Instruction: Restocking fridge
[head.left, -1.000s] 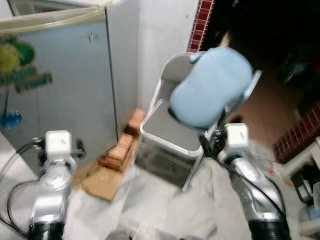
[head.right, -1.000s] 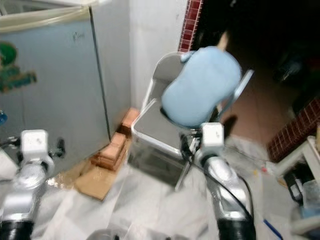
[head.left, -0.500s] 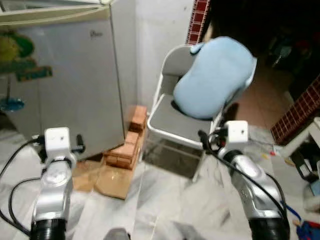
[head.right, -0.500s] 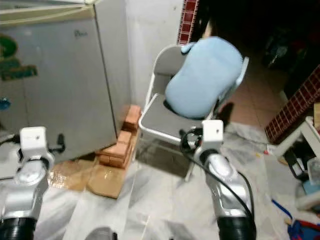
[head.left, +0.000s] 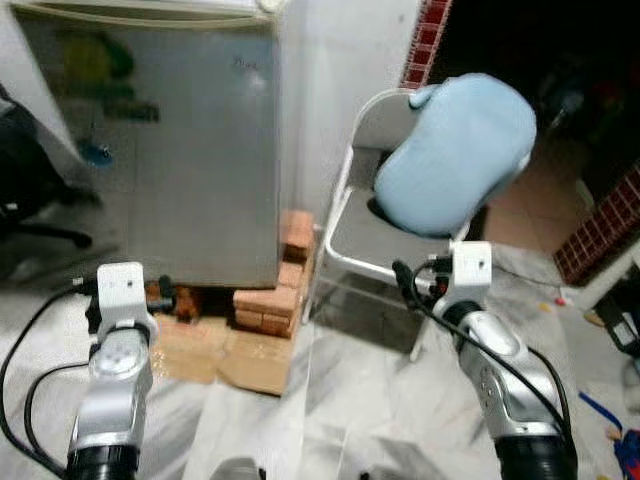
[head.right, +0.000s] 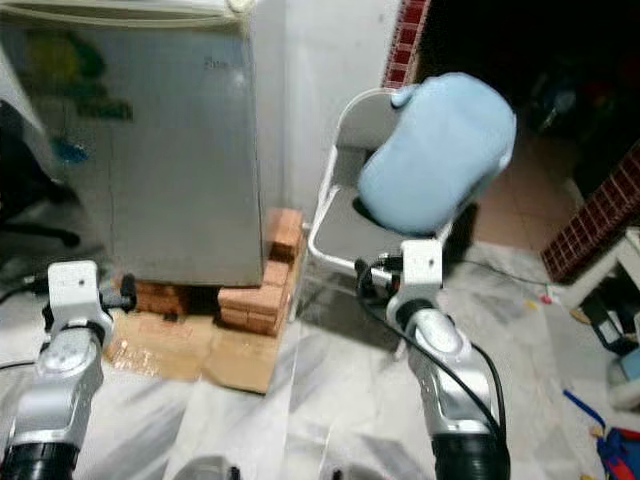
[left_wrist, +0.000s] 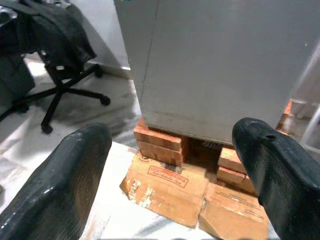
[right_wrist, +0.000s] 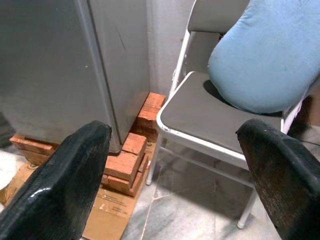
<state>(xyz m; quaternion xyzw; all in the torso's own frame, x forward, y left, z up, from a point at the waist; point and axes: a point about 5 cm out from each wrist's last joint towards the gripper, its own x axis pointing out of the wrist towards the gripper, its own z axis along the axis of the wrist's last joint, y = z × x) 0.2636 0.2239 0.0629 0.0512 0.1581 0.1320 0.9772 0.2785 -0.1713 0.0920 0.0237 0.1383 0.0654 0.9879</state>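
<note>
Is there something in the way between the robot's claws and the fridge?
Nothing visible blocks them. The fridge stands on bricks ahead; the left gripper and right gripper are open with only bare floor and flattened cardboard between. The chair stands off to the fridge's right.

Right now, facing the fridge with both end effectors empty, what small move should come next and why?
Probably turn slightly left to face the fridge. Its door looks shut, it stands on bricks, and the left end effector and right end effector are open and empty, short of it.
</note>
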